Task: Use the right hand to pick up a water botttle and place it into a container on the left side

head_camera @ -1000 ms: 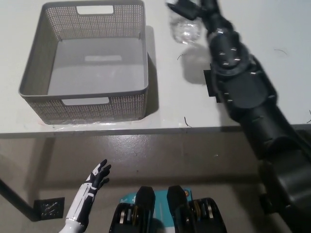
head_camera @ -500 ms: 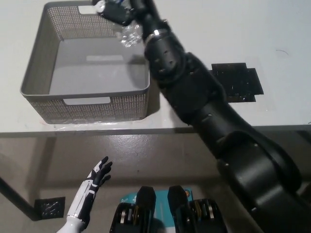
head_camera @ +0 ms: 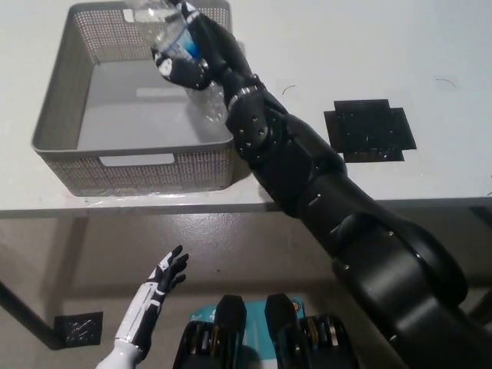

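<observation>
My black right hand (head_camera: 188, 58) is shut on a clear plastic water bottle (head_camera: 171, 31) with a blue label, holding it tilted over the back right part of the grey mesh basket (head_camera: 58, 115). The bottle hangs above the basket's inside, its top end pointing toward the far rim. My right arm (head_camera: 307, 169) reaches diagonally across the table from the lower right. Down at the lower left, below the table edge, my white left hand (head_camera: 157, 284) rests open with its fingers spread.
The basket stands on the left of a white table (head_camera: 415, 54). A black cross-shaped mat (head_camera: 369, 129) lies on the table to the right of my arm. The table's front edge (head_camera: 154, 207) runs across the middle of the view.
My right hand has carried the bottle from the table's far middle leftward over the basket, and it now sits a little lower and farther left. The left hand has barely moved.
</observation>
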Robot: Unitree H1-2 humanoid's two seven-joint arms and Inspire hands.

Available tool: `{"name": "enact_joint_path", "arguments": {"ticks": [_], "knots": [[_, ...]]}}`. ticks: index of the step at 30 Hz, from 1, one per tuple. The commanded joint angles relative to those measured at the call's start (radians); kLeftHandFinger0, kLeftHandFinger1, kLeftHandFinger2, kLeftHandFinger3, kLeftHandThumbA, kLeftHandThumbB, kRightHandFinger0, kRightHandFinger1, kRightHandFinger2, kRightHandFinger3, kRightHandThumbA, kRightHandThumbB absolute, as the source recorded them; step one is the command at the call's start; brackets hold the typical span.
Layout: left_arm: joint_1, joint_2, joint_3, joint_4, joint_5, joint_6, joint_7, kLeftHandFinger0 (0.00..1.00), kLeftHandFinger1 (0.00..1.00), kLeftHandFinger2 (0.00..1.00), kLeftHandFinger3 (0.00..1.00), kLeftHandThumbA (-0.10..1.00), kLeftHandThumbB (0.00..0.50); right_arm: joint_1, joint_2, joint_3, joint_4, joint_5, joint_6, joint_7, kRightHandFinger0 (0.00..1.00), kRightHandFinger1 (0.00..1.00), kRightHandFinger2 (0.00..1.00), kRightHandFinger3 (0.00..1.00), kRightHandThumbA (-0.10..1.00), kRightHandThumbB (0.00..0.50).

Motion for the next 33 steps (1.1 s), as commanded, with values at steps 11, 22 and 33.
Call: {"name": "enact_joint_path", "arguments": {"ticks": [11,22,33], "knots": [[-0.044,0.009,-0.042,-0.026,0.02,0.005,-0.035,1.0,1.0,1.0,1.0,1.0,0.364,-0.006,-0.095,-0.066,-0.108,0.071,0.035,0.27,1.0,1.0,1.0,1.0,0.84,0.358],[-0.024,0.005,-0.052,-0.029,0.034,-0.008,-0.027,1.0,1.0,1.0,1.0,1.0,0.329,0.044,-0.133,-0.062,-0.259,0.058,0.043,0.27,1.0,1.0,1.0,1.0,1.0,0.476],[-0.011,0.015,-0.033,-0.02,0.001,-0.022,-0.037,1.0,1.0,1.0,1.0,1.0,0.348,0.433,-0.267,-0.245,-1.211,0.243,0.207,0.339,1.0,1.0,1.0,1.0,1.0,0.418]]}}
